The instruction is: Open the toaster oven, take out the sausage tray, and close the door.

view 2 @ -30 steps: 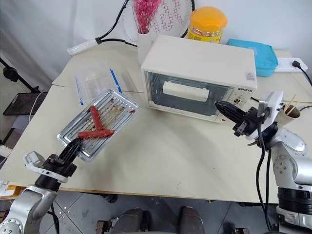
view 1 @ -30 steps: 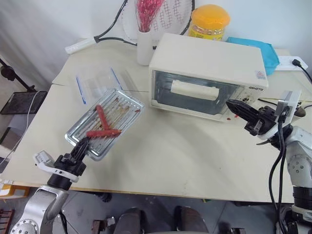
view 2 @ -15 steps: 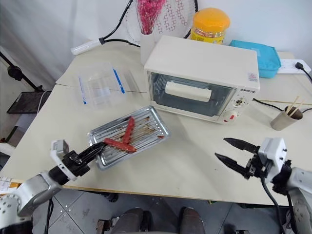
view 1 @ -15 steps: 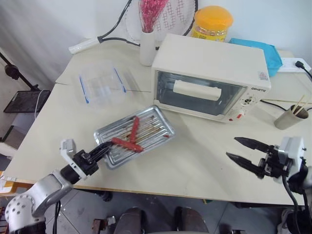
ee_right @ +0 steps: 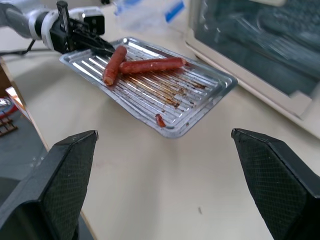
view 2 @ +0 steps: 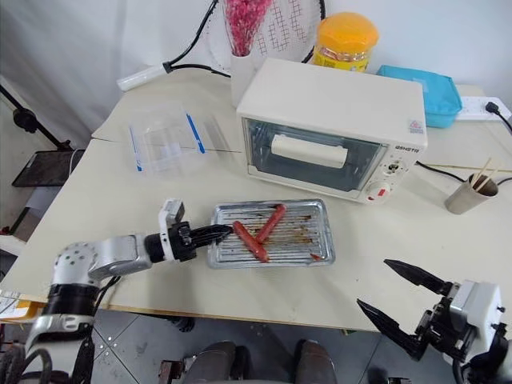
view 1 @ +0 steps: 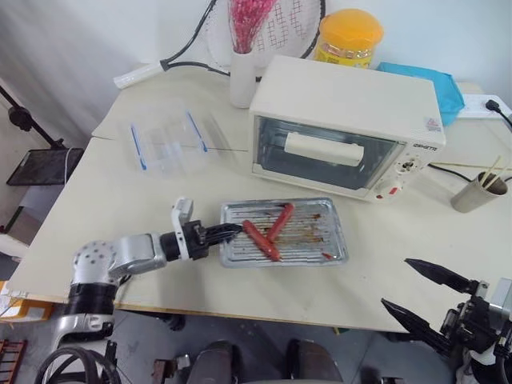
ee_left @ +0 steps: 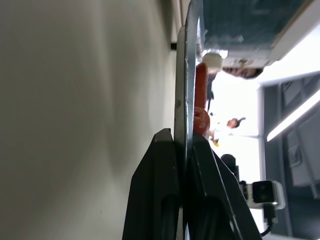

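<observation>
Sausages (view 1: 269,230) lie crossed in sausage tray (view 1: 328,238), left tool (view 1: 226,232) clamping its rim.

The small dark lettering on the toaster oven (view 2: 330,128) beside its pale knobs is too small to read; the racket (view 1: 268,28) behind the toaster oven is cut off by the picture's top edge. The toaster oven's interior stays dim behind the door (view 2: 310,156) glass.
</observation>
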Available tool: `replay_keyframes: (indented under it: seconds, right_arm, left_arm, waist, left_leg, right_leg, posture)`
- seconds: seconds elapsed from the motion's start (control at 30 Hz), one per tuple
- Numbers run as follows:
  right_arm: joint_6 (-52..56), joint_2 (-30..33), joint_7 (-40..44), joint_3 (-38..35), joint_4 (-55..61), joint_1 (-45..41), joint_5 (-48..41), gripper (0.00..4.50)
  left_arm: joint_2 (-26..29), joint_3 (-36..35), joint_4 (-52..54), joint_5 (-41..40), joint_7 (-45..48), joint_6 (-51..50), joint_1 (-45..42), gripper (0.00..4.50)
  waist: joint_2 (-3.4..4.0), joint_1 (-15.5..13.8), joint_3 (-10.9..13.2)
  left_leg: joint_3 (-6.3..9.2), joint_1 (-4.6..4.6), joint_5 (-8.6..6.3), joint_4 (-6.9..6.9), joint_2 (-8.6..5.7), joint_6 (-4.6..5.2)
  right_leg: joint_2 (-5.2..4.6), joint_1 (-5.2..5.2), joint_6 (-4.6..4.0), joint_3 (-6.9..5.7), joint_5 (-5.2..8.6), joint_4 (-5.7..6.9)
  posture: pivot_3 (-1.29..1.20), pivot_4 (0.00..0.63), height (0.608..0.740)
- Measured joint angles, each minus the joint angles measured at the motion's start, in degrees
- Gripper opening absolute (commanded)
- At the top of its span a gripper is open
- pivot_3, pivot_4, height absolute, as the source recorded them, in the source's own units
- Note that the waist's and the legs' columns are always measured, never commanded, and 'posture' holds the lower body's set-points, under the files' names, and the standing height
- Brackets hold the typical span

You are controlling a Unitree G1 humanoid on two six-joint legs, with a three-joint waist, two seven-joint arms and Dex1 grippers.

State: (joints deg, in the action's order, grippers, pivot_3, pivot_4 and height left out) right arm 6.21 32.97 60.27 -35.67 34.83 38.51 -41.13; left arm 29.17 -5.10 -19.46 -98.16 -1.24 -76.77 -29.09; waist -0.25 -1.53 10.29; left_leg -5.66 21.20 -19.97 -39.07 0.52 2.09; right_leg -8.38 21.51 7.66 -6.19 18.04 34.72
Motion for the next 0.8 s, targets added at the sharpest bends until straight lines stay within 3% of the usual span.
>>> replay_keyframes:
  seconds: [0.23, 0.63, 0.73, 0.8]
  right_arm:
    - [-0.1, -2.0, -1.0, -1.1, 3.4, 3.5, -0.5, 4.47]
    - [0.4, -1.1, -2.6, 1.8, 3.3, -1.1, -0.3, 4.50]
    - [0.5, -0.8, -2.3, 2.0, 3.3, -0.8, -0.4, 4.50]
    - [0.6, -0.6, -1.9, 1.9, 3.0, -0.4, -0.4, 4.50]
  left_arm:
    - [-2.7, -0.1, -3.0, 11.5, 6.2, -1.8, -4.8, 0.00]
    - [-2.3, -0.7, 1.1, 25.3, 14.1, -3.7, -6.2, 3.45]
    - [2.2, -0.8, 7.7, 28.9, 19.7, -0.8, -2.8, 4.30]
    - [7.2, 0.6, 13.6, 34.5, 26.7, 5.8, 0.8, 4.46]
  waist:
    - [0.15, -0.5, -0.1]
    - [0.13, -0.1, -0.1]
    - [0.13, 0.3, -0.1]
    - [0.14, 0.7, -0.1]
  left_leg:
    - [-0.04, -0.10, 0.03, 0.00, -0.04, -0.01]
    - [-0.01, -0.02, 0.02, 0.01, 0.02, -0.07]
    - [-0.07, -0.06, 0.00, 0.08, 0.10, -0.10]
    - [-0.15, -0.12, -0.01, 0.10, 0.19, -0.14]
  right_leg:
    - [-0.10, -0.03, 0.10, 0.09, -0.05, 0.01]
    - [-0.05, 0.02, 0.10, 0.07, -0.05, 0.02]
    - [0.01, 0.05, 0.08, 0.10, -0.04, 0.00]
    - [0.07, 0.06, 0.03, 0.09, -0.02, -0.01]
  posture:
    - [0.00, 0.150, 0.740]
    - [0.00, 0.150, 0.740]
    - [0.00, 0.150, 0.740]
    - [0.00, 0.150, 0.740]
